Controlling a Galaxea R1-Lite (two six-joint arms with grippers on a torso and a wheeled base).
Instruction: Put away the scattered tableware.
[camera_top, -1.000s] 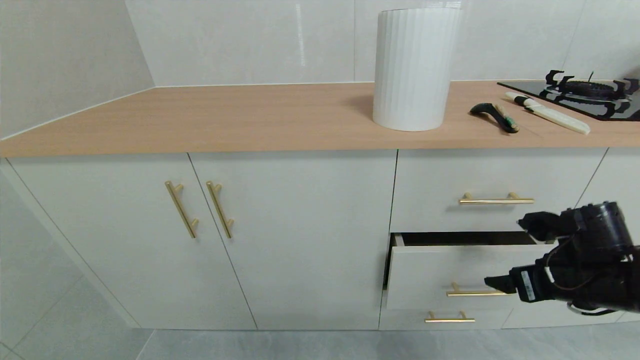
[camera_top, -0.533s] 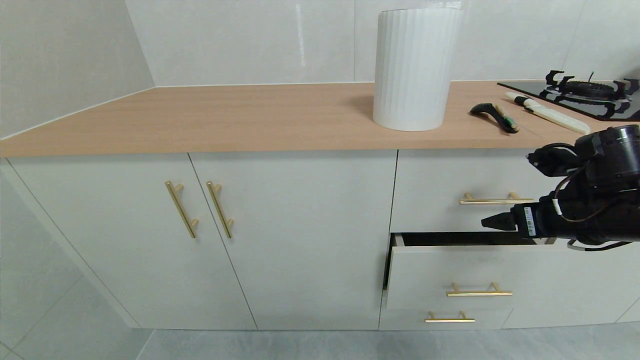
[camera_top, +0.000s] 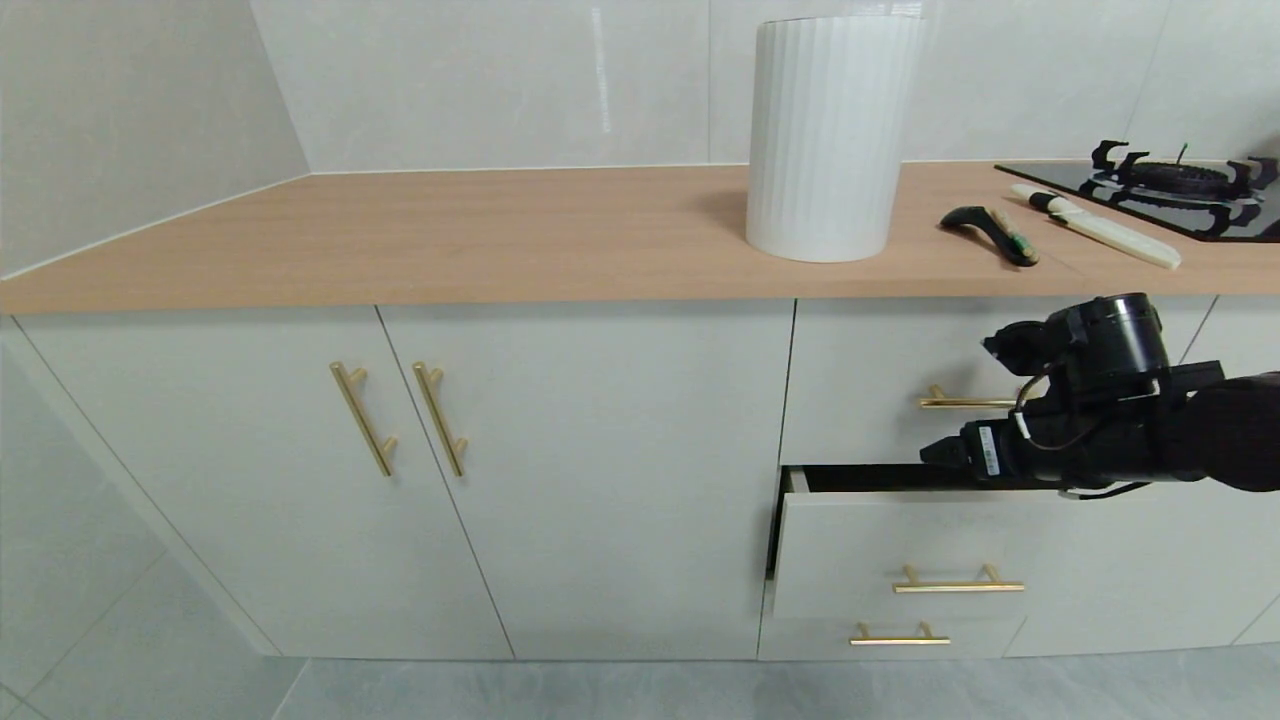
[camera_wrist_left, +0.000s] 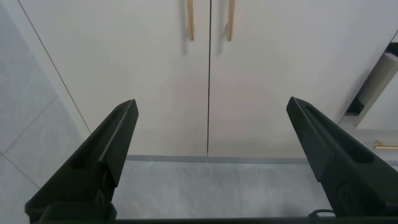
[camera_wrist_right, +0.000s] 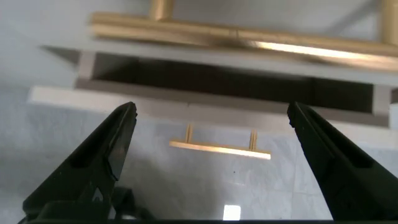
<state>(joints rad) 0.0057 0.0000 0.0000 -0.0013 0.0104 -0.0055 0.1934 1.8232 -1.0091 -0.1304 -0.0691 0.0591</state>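
Note:
On the wooden counter (camera_top: 500, 235) lie a black-handled utensil (camera_top: 988, 232) and a white knife (camera_top: 1095, 225), to the right of a tall white ribbed canister (camera_top: 825, 140). Below them the middle drawer (camera_top: 900, 545) is pulled partly out, leaving a dark gap above its front. My right gripper (camera_top: 958, 400) hangs open in front of that gap and the top drawer's gold handle (camera_top: 965, 402), with nothing in it. The right wrist view has the open gripper (camera_wrist_right: 211, 115) facing the top handle (camera_wrist_right: 249, 38), the drawer gap (camera_wrist_right: 224, 81) and the middle drawer's handle (camera_wrist_right: 221, 148). My left gripper (camera_wrist_left: 211, 106) is open and empty, low before the cabinet doors (camera_wrist_left: 208, 68).
A black gas hob (camera_top: 1180, 190) sits at the counter's far right. Two cabinet doors with gold handles (camera_top: 400, 420) fill the left half below the counter. A bottom drawer handle (camera_top: 900, 635) shows near the grey tiled floor (camera_top: 400, 690).
My right gripper has risen from in front of the middle drawer's front to the level of the top drawer handle, then shifted left. The drawer and the counter items have stayed put.

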